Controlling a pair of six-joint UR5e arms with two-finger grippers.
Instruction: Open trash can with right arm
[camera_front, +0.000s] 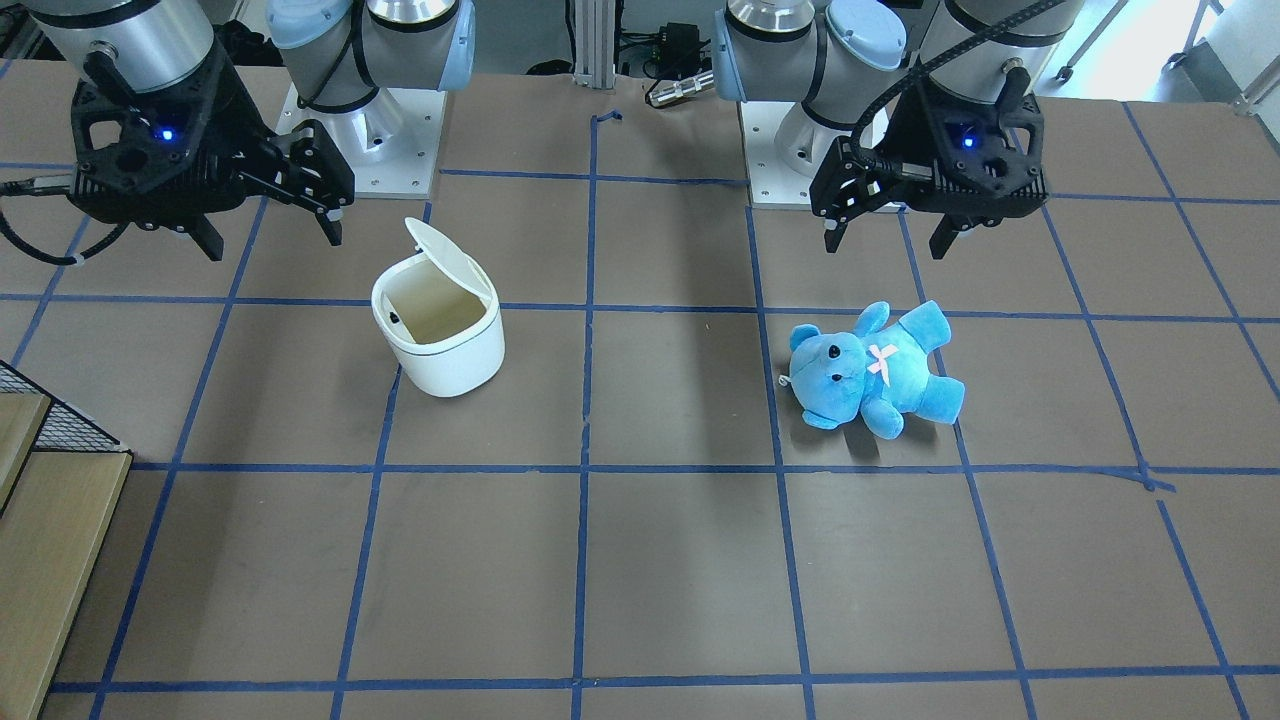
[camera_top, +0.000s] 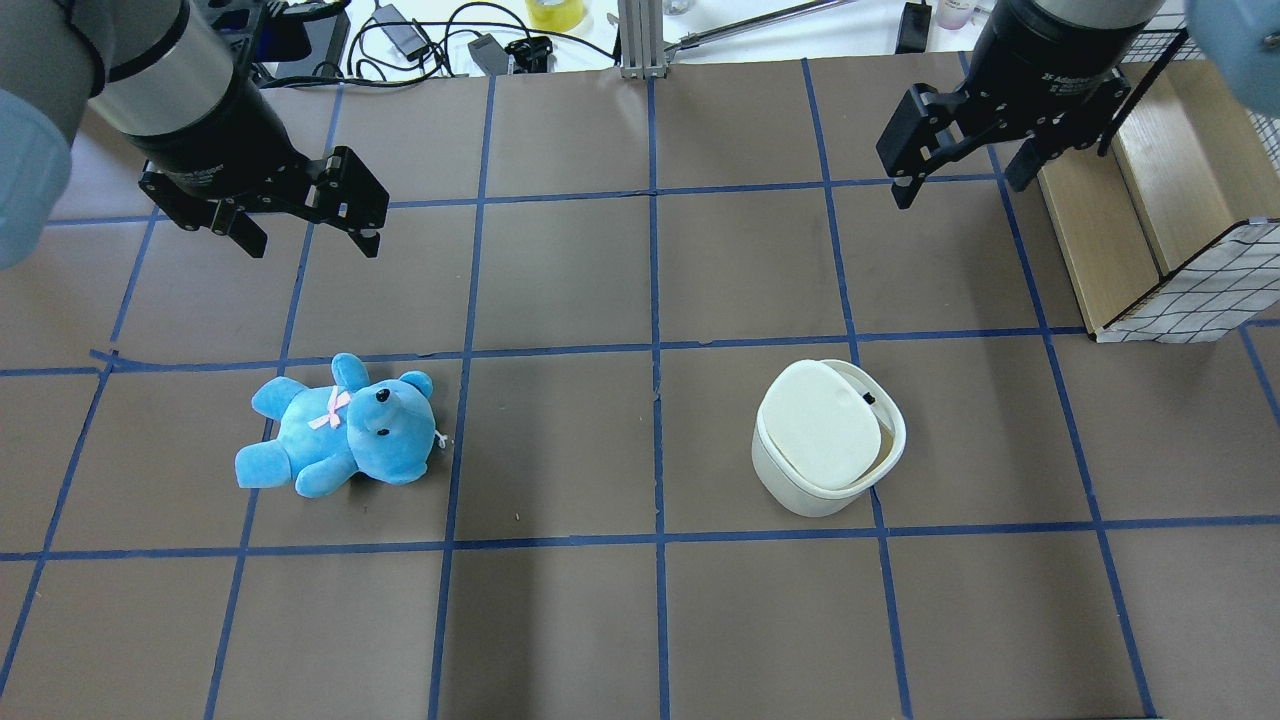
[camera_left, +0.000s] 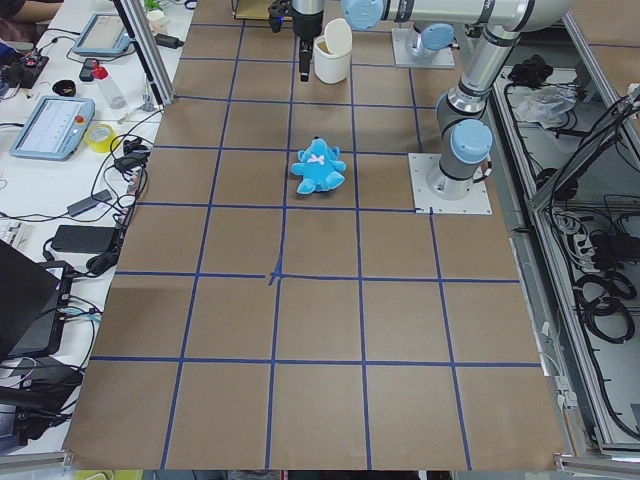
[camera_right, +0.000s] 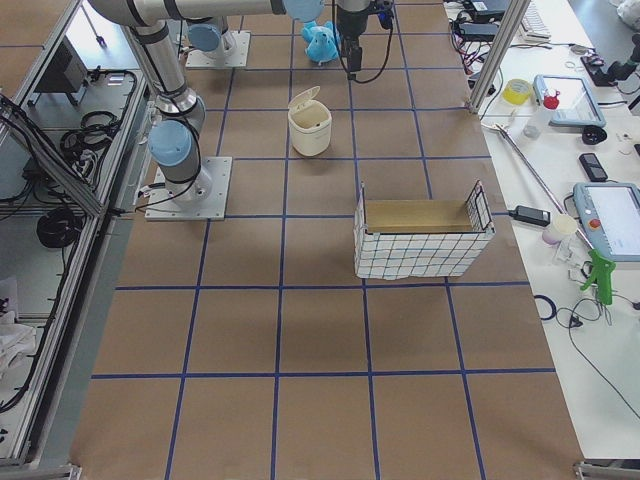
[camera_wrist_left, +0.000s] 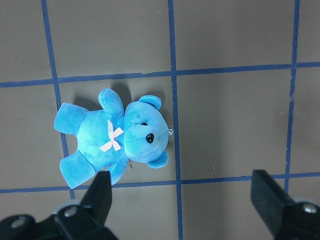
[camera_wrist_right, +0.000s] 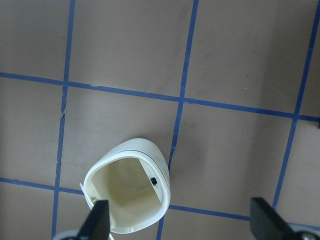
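Observation:
The white trash can (camera_front: 452, 362) stands on the table with its flip lid (camera_front: 441, 250) raised, and the beige inside shows. It also shows in the overhead view (camera_top: 800, 488) and the right wrist view (camera_wrist_right: 131, 165). My right gripper (camera_front: 272, 240) is open and empty. It hangs above the table, beside the can and apart from it, away from the robot's base. In the overhead view my right gripper (camera_top: 958, 192) is at the upper right. My left gripper (camera_front: 885, 247) is open and empty, above the table by a blue teddy bear (camera_front: 870, 368).
The blue teddy bear (camera_top: 340, 428) lies on its back on my left side, and it shows in the left wrist view (camera_wrist_left: 115, 140). A wire-mesh basket with wooden panels (camera_top: 1150, 200) stands at the table's right end. Blue tape lines grid the brown table.

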